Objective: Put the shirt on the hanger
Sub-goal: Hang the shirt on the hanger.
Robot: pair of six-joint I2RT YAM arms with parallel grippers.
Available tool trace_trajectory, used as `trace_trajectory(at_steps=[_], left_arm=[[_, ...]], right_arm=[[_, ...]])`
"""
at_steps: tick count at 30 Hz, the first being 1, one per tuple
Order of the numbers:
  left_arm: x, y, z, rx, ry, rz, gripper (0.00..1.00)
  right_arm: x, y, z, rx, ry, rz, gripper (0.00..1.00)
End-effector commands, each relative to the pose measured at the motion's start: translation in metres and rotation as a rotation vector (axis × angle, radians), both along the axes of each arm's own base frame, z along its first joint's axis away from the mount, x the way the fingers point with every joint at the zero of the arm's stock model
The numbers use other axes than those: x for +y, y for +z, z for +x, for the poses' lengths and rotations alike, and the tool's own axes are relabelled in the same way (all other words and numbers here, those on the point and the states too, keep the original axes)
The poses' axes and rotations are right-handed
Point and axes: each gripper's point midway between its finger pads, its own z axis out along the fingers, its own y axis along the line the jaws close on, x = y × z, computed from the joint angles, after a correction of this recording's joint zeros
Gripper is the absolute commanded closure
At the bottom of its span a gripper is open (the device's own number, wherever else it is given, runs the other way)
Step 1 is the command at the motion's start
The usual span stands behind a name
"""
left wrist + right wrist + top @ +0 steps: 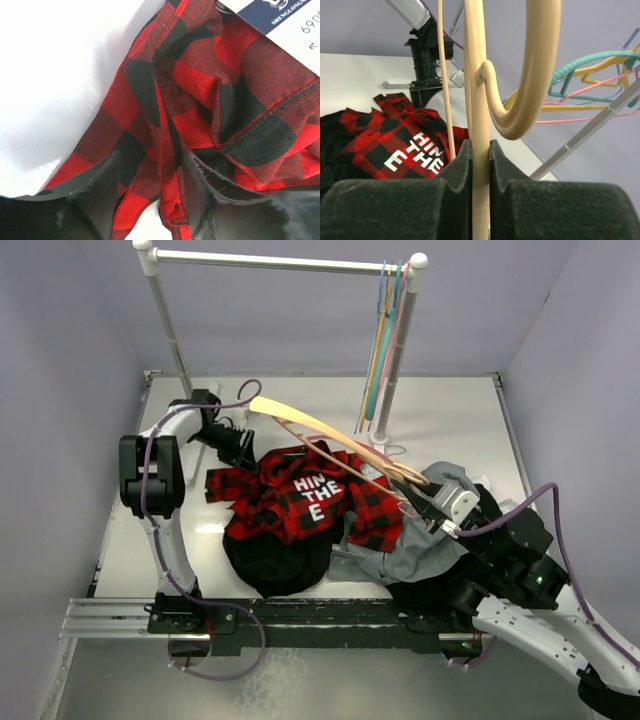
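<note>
The red-and-black plaid shirt (300, 502) lies crumpled in the middle of the table, white lettering facing up. My left gripper (235, 450) is at its far-left edge. In the left wrist view the fingers (100, 185) stand apart on either side of a hemmed fold of the shirt (200, 90), with gaps beside the fold, so the left gripper (152, 167) is open. My right gripper (425, 498) is shut on the beige hanger (330, 440), which slants up and left over the shirt. The right wrist view shows the right gripper (480, 150) clamping the hanger's stem (479, 100) below the hook, the shirt (395, 150) beyond.
A white clothes rack (280, 260) stands at the back, with several coloured hangers (385, 330) on its right end. A grey garment (410, 550) lies under my right arm. A black garment (275, 565) lies under the shirt's near side. A dark blue label (280, 15) is on the shirt.
</note>
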Motion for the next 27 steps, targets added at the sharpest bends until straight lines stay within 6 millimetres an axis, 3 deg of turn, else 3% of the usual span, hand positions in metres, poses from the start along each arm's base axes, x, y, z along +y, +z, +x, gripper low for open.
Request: trace_trajectory(at_steps=[1, 4, 8, 14, 18, 23, 27], left_arm=[[-0.006, 0.003, -0.007, 0.043, 0.002, -0.059, 0.57], [-0.01, 0.008, -0.008, 0.051, -0.002, -0.078, 0.78], [-0.018, 0.033, -0.006, 0.026, -0.021, -0.105, 1.0], [-0.023, 0.115, -0.003, -0.13, -0.041, -0.105, 1.0], [-0.026, 0.174, -0.004, -0.272, -0.04, -0.093, 1.0], [-0.031, 0.202, -0.014, -0.378, -0.064, 0.002, 1.0], [-0.034, 0.212, -0.021, -0.445, -0.085, 0.081, 1.0]], right_arm=[[-0.008, 0.026, -0.005, -0.058, -0.012, 0.084, 1.0], [-0.009, 0.024, -0.005, -0.052, -0.014, 0.078, 1.0], [-0.01, 0.017, -0.002, -0.033, -0.027, 0.034, 1.0], [-0.006, -0.024, -0.004, 0.205, -0.005, -0.245, 1.0], [-0.006, -0.028, -0.001, 0.268, -0.023, -0.284, 1.0], [0.0, -0.006, 0.006, 0.246, -0.039, -0.195, 1.0], [0.009, -0.014, 0.025, 0.322, -0.095, -0.243, 1.0]])
